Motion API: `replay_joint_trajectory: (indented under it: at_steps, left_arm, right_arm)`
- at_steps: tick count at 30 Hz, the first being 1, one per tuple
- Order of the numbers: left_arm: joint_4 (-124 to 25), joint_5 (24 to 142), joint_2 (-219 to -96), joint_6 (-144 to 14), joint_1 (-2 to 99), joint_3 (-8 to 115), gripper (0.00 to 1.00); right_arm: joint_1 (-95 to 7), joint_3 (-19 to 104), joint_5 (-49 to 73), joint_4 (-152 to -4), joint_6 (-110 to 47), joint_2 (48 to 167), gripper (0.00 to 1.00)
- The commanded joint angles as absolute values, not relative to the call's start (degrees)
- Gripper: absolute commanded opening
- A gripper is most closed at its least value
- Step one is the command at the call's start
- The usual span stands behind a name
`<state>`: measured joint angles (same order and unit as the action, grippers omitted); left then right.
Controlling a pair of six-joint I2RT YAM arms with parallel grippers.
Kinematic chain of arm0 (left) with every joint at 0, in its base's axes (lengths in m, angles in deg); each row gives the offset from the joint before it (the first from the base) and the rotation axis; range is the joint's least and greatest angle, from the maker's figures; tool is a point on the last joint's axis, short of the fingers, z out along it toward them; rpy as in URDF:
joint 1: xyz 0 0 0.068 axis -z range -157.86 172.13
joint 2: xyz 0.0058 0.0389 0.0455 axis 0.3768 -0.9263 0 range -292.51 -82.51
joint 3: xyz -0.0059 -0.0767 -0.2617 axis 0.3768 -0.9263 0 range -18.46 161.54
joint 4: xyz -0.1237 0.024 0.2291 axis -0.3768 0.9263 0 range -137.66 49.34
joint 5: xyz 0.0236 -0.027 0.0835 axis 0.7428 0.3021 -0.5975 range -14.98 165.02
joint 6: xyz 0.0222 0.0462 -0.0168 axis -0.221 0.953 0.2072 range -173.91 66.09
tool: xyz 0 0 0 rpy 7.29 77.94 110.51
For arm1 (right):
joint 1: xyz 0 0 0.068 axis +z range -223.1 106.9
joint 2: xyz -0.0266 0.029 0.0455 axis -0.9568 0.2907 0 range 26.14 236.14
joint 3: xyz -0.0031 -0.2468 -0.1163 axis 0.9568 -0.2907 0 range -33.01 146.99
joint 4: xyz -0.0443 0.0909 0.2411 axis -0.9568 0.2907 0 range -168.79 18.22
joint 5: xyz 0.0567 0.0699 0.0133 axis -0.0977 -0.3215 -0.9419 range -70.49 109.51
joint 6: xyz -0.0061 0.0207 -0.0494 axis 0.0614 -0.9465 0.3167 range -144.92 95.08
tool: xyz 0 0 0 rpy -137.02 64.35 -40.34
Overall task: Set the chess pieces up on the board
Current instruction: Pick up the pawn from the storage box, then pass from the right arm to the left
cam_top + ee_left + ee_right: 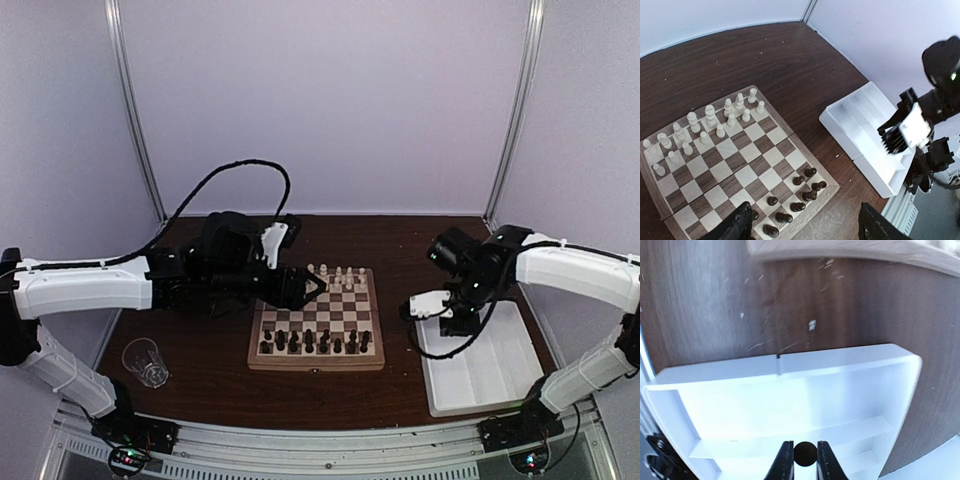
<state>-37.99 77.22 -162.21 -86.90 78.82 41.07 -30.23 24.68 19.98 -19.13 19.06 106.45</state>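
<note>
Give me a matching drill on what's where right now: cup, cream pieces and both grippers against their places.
Things:
1. cup
2. cream pieces
3. left gripper
4. right gripper

Places:
A. over the tray, closed on a dark piece
B. on the board's far rows
C. open, above the board
D. on the table, left of the board

Pairs: 1-D, 2-B, 3-C, 4-A
</note>
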Motion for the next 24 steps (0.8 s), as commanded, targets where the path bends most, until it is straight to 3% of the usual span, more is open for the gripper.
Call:
replay_joint_trajectory:
  at_steps: [1,7,13,18,24]
  left_arm:
    - [-56.0,72.9,-163.8,-85.5,80.6,37.0,0.73]
    - [-83.3,60.1,-166.8,-69.4,88.7,33.4,0.73]
    - [-101.8,52.4,-176.0,-58.4,92.7,37.8,0.67]
    - [-113.3,47.9,-185.5,-48.7,95.2,44.6,0.62]
    - [-117.4,46.1,-194.8,-37.5,98.1,55.8,0.58]
  right_arm:
    - [-39.8,33.6,-1.7,-15.2,9.7,101.1,0.11]
    - [-52.2,45.5,-27.2,-19.2,-3.8,101.7,0.1]
    - [-59.1,44.7,-46.6,-39.3,-29.6,102.5,0.11]
    - [-61.1,36.9,-53.7,-71.9,-59.6,102.8,0.11]
    - [-61.8,31.9,-53.5,-90.8,-77.8,102.8,0.12]
